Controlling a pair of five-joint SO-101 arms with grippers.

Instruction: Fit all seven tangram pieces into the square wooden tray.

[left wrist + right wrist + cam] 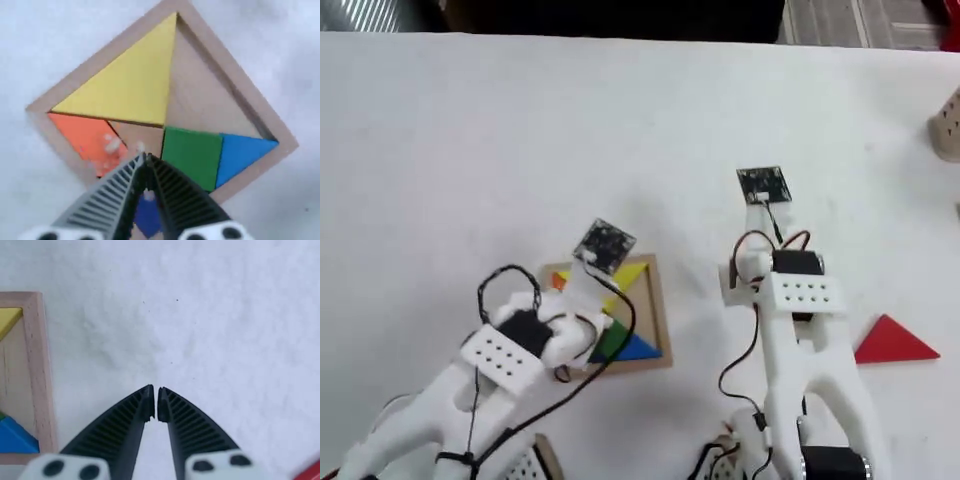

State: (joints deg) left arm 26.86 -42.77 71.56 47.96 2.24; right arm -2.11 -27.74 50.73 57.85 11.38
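The square wooden tray [658, 310] [60, 90] lies under my left arm [505, 350]. In it are a large yellow triangle [127, 85], an orange parallelogram [82, 137], a green square [192, 155] and a light blue triangle [242, 150]. My left gripper [147, 160] is shut, its tips over the tray's bare middle. A dark blue piece [147, 217] shows through the gap between the fingers; I cannot tell whether it is held. A red triangle [892, 342] lies on the table right of my right arm [800, 295]. My right gripper [155, 402] is shut over bare table beside the tray's rim [42, 370].
A beige perforated object [948, 125] stands at the right edge of the table. A perforated white block with a wooden edge [535, 462] lies at the front by the left arm's base. Cables [620, 345] loop over the tray's near side.
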